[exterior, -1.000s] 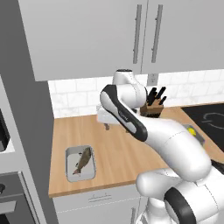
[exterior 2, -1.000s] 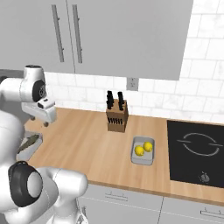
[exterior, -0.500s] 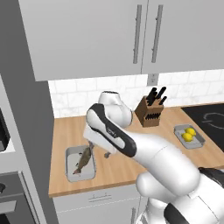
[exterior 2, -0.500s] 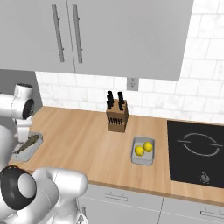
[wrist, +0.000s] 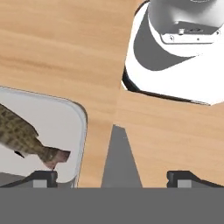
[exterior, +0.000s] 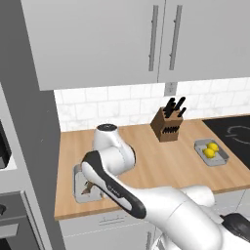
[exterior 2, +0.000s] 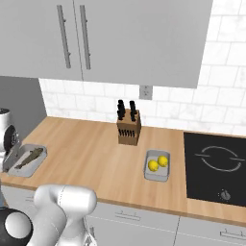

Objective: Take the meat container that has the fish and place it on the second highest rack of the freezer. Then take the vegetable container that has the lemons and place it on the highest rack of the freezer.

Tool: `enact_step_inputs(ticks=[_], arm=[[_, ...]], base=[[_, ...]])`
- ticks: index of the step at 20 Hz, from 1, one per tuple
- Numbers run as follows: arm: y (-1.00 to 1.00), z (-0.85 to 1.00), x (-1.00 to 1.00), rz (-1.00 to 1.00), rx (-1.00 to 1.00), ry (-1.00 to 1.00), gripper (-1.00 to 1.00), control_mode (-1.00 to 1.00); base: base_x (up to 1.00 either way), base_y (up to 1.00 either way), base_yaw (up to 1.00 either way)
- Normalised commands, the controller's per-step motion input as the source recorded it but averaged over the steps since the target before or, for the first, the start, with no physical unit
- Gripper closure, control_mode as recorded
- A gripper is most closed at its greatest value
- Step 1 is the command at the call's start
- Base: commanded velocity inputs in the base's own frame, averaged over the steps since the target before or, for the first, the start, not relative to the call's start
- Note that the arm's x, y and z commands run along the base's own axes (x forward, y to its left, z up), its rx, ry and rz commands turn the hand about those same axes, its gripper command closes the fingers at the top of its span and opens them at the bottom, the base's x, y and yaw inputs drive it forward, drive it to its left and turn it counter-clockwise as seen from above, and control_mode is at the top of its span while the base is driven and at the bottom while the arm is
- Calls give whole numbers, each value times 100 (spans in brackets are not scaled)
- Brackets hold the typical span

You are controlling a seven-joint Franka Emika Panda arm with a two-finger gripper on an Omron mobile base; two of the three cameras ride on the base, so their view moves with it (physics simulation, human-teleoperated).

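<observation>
The robot's gripper (wrist: pixel 111 176), jaws spread wide and holding nothing, hangs low over the wooden counter (exterior 2: pixel 91 153) at its left end, one fingertip (wrist: pixel 43 176) above the rim of the meat container (exterior 2: pixel 22 160). The fish (exterior 2: pixel 28 157) lies inside. The vegetable container (exterior 2: pixel 157 166) with its lemons (exterior 2: pixel 158 163) sits near the counter's front edge, beside the cooktop (exterior 2: pixel 216 168).

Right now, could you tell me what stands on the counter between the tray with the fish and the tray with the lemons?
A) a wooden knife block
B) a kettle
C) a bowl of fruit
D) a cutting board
A: in the right base view a wooden knife block stands between the tray with the fish and the tray with the lemons.
</observation>
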Motion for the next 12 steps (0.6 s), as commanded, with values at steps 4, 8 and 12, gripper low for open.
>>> enact_step_inputs(ticks=[4, 8, 12], arm=[[19, -20, 0, -31, -19, 2, -100, -100], [8, -7, 0, -24, -9, 9, -100, -100], [1, -8, 0, -16, -7, 7, -100, -100]], base=[[0, 0, 0], [0, 0, 0], [0, 0, 0]])
